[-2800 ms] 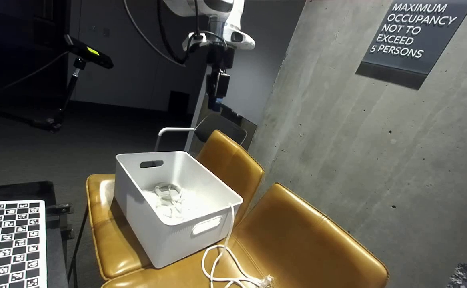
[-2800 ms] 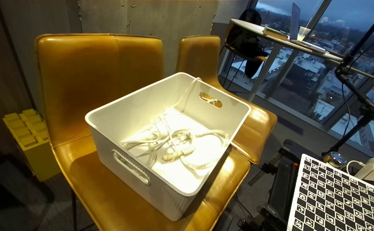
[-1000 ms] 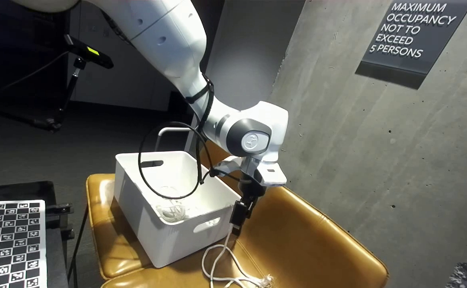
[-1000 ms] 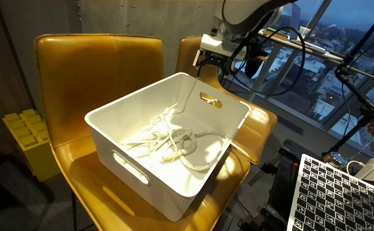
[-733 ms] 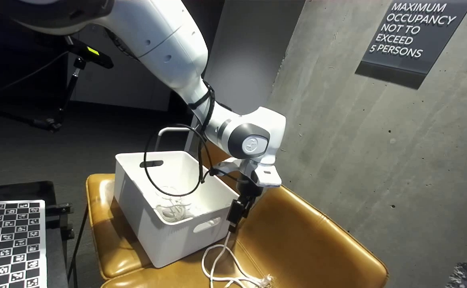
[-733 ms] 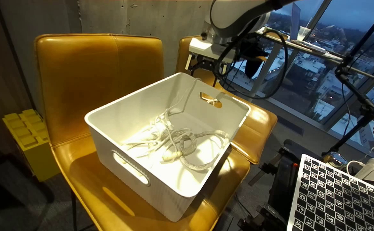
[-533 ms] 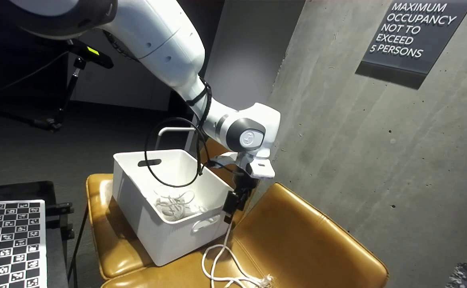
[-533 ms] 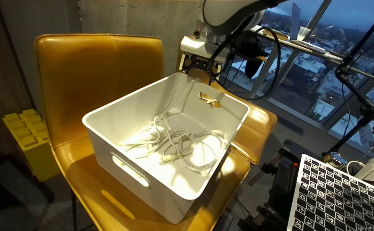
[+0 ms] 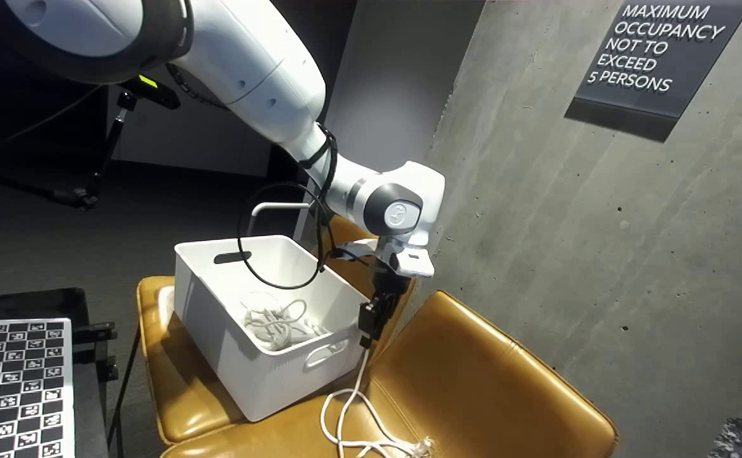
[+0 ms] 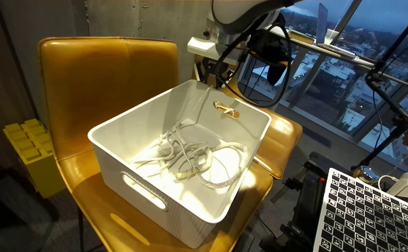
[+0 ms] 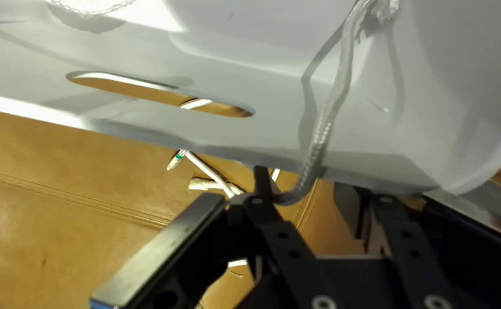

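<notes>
While two tan chairs [image 9: 491, 381] stand side by side in an exterior view, the robot arm [image 9: 262, 70] slants in from ten o'clock and ends beside a white bin [image 9: 288, 388]. The bin rests on a chair seat, and the gripper [image 11: 305, 186] stands at the bin's rim, between three and four o'clock from its centre. The jaws are partway open, a gap visible between them, and no firm hold shows. Inside the bin lie tangled pale cables [image 10: 190, 150], seen in both exterior views. In the wrist view, a white rope [image 11: 325, 124] enters from one o'clock, crosses the rim and bends between the jaws against, or just beside, the nine o'clock finger [image 11: 259, 180]. The rope's outer length loops on the adjoining seat, near a frayed tuft [image 9: 423, 447]. Judged from this arrangement, the work on the rope is at an early stage: one stretch lies inside, the rest outside; the gripper is positioned, the grasp not yet secured.
</notes>
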Available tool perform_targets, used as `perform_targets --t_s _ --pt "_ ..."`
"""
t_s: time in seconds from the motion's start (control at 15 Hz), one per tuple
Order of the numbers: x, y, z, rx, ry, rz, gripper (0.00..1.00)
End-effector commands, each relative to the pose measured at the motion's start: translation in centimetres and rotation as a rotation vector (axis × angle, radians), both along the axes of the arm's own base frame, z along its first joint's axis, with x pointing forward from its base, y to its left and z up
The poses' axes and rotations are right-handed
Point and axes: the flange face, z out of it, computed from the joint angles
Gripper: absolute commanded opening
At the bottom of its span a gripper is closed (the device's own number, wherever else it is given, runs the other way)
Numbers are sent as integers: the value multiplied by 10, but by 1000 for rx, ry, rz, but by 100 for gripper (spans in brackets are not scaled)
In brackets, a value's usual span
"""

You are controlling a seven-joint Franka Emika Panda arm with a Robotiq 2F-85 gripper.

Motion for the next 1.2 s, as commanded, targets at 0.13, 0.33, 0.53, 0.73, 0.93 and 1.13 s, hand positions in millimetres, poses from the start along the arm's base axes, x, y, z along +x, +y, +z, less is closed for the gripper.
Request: perform_targets --t_s 0.13,0.33,0.53,0.73,0.93,1.13 --pt "8 -15 8 15 31 -40 0" --pt "-3 -1 60 31 14 -8 0" --pt "-21 26 105 66 -30 112 1" --pt "-46 62 155 105 -46 274 1" --pt "-79 103 197 113 -54 448 1" --pt "-120 146 228 111 -57 579 1"
